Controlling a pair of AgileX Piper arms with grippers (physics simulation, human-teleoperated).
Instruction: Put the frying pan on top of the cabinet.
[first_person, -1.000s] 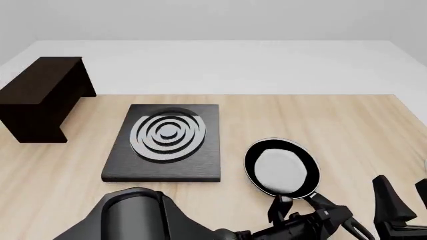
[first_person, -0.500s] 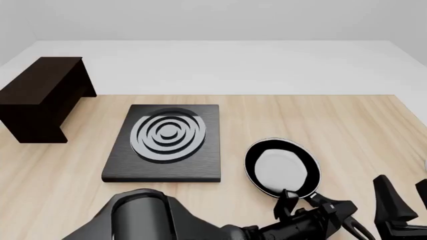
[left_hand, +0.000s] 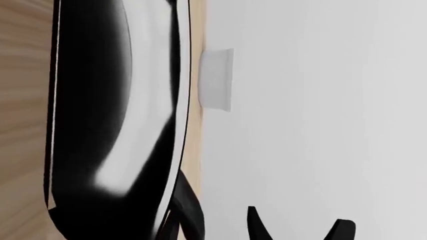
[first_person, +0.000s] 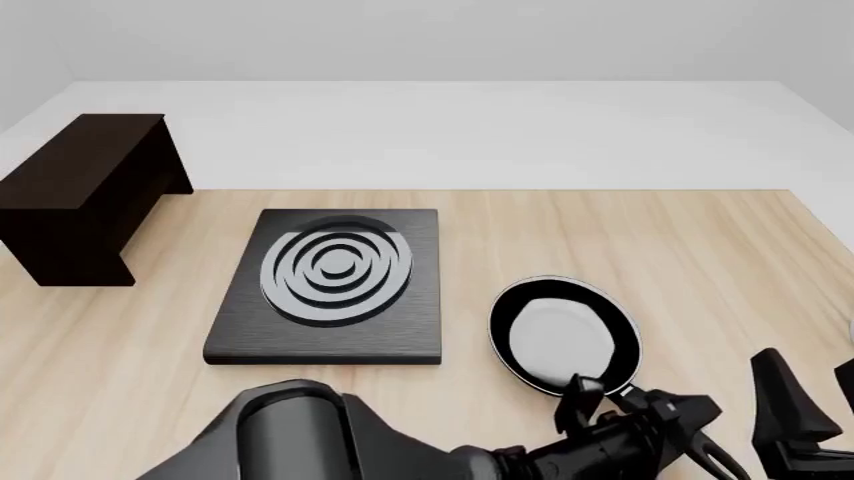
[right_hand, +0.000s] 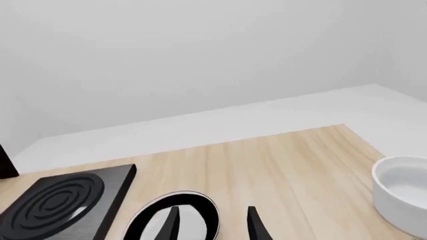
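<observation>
One frying pan (first_person: 565, 338) sits flat on the wooden table (first_person: 694, 260), at about 4 o'clock from the one black stove plate (first_person: 334, 285) with silver rings. Pan's glossy grey-white inside faces up; its handle runs toward 5 o'clock, to the near edge.

One cabinet (first_person: 83, 195), dark brown, stands at the far left, about 10 o'clock from the stove plate, well apart from the pan. Its top is bare.

Two arms. Left gripper (first_person: 641, 420) reaches across from the left, low over the pan handle near the rim; fingers look spread, but whether they grip the handle can't be told. Left wrist view shows the pan (left_hand: 113, 120) very close, filling one side, and finger tips at the frame edge.

Right gripper (first_person: 807, 405) hangs at the near right edge, fingers apart, holding nothing; right wrist view shows both finger tips (right_hand: 253, 222) with a gap.

One white bowl (right_hand: 400, 187) sits on the table's right side, in the right wrist view.
</observation>
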